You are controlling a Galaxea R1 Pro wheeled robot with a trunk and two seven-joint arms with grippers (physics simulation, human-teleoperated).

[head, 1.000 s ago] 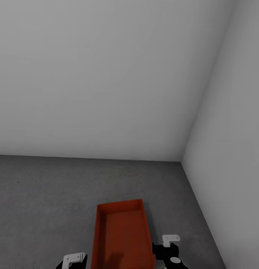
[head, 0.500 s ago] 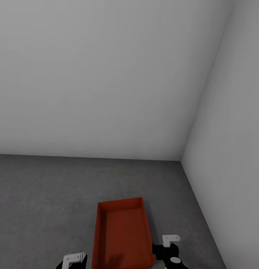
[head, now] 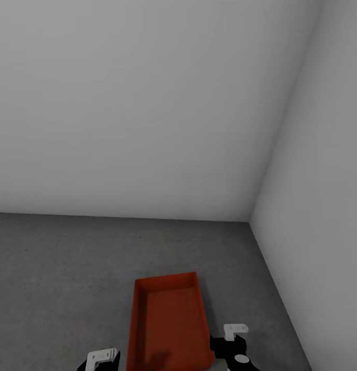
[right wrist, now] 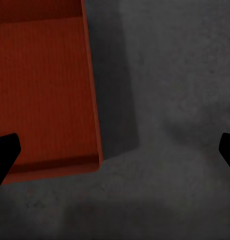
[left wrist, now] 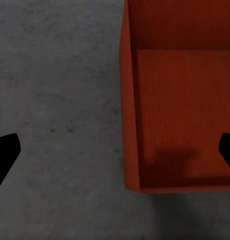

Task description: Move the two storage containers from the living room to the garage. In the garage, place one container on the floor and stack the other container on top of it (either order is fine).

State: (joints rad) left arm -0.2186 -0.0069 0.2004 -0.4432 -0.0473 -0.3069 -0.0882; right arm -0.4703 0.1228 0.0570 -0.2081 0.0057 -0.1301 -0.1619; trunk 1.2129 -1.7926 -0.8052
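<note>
One red-orange storage container lies open-top on the dark grey speckled floor of the garage, near the corner of two white-grey walls. My left gripper hovers beside its left long wall and my right gripper beside its right long wall. In the left wrist view the left gripper is open, its black fingers wide apart astride the container's wall. In the right wrist view the right gripper is open too, one finger over the container and the other over the floor. Neither finger pair touches the container.
The back wall meets the side wall in a corner just beyond and to the right of the container. Bare concrete floor stretches away to the left.
A second ago the container's near end reached slightly lower in the head view; it has since settled and stayed still. The grippers have hardly moved.
</note>
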